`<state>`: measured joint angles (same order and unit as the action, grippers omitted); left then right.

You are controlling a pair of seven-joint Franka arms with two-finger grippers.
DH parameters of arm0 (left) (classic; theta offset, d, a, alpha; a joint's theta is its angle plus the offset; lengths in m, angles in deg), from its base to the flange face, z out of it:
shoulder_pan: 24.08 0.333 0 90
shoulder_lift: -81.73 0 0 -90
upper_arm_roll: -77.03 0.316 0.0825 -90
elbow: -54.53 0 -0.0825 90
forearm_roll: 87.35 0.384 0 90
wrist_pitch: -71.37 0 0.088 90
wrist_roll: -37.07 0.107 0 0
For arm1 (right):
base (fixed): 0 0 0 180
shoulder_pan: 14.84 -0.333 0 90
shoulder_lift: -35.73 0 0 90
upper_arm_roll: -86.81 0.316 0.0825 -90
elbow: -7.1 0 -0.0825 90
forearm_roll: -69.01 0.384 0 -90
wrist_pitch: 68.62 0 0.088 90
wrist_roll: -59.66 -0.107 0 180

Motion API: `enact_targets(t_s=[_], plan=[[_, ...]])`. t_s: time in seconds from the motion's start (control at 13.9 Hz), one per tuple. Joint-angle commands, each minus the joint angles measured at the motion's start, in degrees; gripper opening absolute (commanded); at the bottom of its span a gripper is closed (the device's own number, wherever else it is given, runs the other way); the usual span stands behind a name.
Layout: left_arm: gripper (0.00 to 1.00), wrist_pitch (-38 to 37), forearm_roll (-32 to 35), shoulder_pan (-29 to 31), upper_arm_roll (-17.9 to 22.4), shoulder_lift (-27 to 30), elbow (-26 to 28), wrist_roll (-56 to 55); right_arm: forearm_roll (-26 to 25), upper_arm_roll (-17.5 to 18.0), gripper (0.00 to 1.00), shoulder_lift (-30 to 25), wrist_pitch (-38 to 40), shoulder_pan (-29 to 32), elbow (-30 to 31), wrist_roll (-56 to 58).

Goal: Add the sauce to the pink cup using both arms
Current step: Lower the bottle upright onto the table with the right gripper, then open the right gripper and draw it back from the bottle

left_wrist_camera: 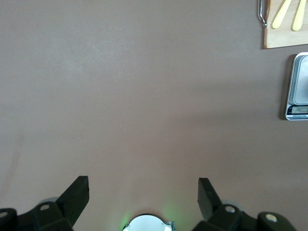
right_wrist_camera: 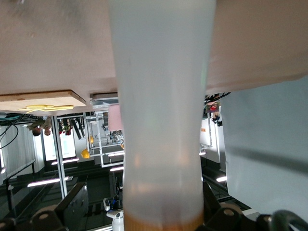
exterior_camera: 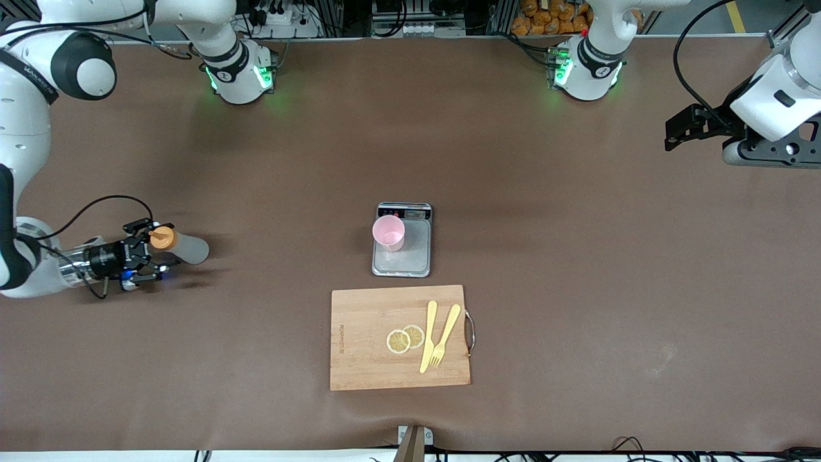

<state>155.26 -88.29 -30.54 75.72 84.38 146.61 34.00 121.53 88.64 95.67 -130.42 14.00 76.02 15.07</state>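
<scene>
The sauce [exterior_camera: 181, 245] is between the open jaws of the right gripper [exterior_camera: 146, 251], low at the right arm's table end. It stands upright on the table. The left gripper [exterior_camera: 689, 125] waits, jaws spread.

The right gripper [exterior_camera: 149, 251] is at 9 o'clock from the scale [exterior_camera: 402, 240], toward the right arm's end of the table, open around the sauce [exterior_camera: 179, 246] near its orange cap.

The pink cup [exterior_camera: 389, 232] stands upright on the scale.

At 6 o'clock from the scale lies a cutting board [exterior_camera: 359, 359] carrying 2 lemon slices [exterior_camera: 405, 339], a knife [exterior_camera: 428, 336] and a fork [exterior_camera: 445, 335].

The left gripper [exterior_camera: 689, 126] waits at 2 o'clock, over the left arm's end of the table.
</scene>
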Motion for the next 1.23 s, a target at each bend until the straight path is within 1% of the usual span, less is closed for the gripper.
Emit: enact_targets(t_s=[0.0, 0.22, 0.43, 0.79, 1.01, 1.15], plan=[[1.00, -0.93, -0.39, 0.39, 0.00, -0.01, -0.49, 1.66, -1.37, 0.72, 1.00, -0.61, 2.12, 1.21, -2.65, -3.40], [1.00, -0.93, -0.39, 0.39, 0.09, -0.01, -0.49, 1.75, -1.46, 0.54, 1.00, -0.61, 5.37, 2.09, -4.84, -4.98], [1.00, -0.93, -0.39, 0.39, 0.18, -0.01, -0.49, 1.75, -2.25, 0.28, 1.00, -0.88, 8.09, 3.50, -4.94, -5.42], [1.00, -0.93, -0.30, 0.39, 0.18, -0.01, -0.58, 1.66, -2.77, 0.54, 1.00, -6.23, 10.56, 3.07, -5.11, -13.07], [1.00, -0.93, -0.30, 0.39, 0.18, 0.08, -0.58, 1.66, -7.51, 0.89, 1.00, -10.44, 10.74, 0.61, -6.68, -13.16], [1.00, -1.02, -0.30, 0.39, 0.09, 0.16, -0.58, 1.57, -8.05, 0.98, 1.00, -12.47, 12.22, -2.02, -8.27, -13.16]])
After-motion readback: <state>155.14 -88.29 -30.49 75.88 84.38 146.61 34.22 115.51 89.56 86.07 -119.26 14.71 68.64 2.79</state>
